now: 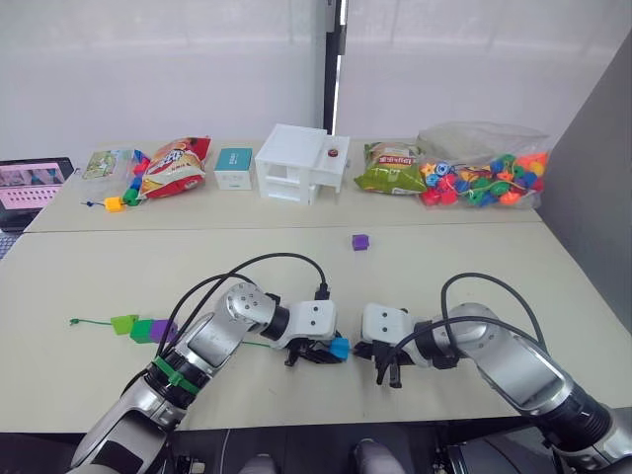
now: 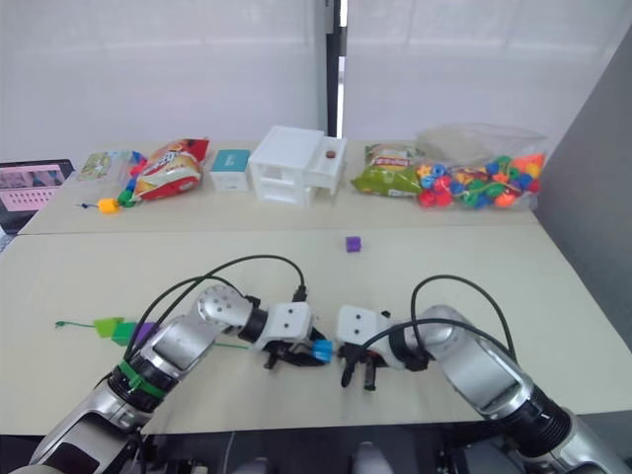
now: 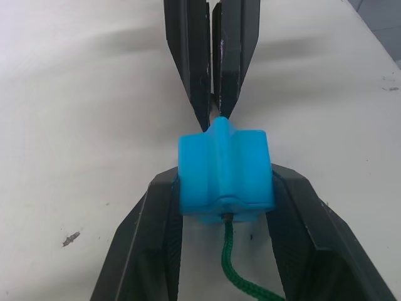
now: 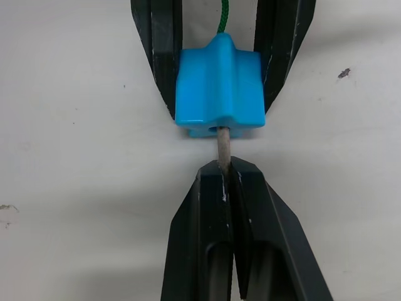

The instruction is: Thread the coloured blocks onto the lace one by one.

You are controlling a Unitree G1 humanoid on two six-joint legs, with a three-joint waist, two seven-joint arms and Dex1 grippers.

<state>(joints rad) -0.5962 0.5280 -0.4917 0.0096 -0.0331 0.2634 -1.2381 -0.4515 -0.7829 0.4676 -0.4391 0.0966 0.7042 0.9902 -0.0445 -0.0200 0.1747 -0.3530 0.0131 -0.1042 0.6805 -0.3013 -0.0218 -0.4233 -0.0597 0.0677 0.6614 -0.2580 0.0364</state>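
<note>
From my end: left hand [image 3: 223,194] is gripping the blue block [image 3: 223,174], right hand [image 4: 229,172] is pinched on the lace [image 4: 222,145] tip poking through it.

Five blocks on the near part of the table: blue [image 1: 340,348], two green [image 1: 124,324], two purple [image 1: 360,242].

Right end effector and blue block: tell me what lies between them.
A short bare stretch of the lace's stiff tip spans from the blue block to the right end effector, in the right wrist view.
</note>
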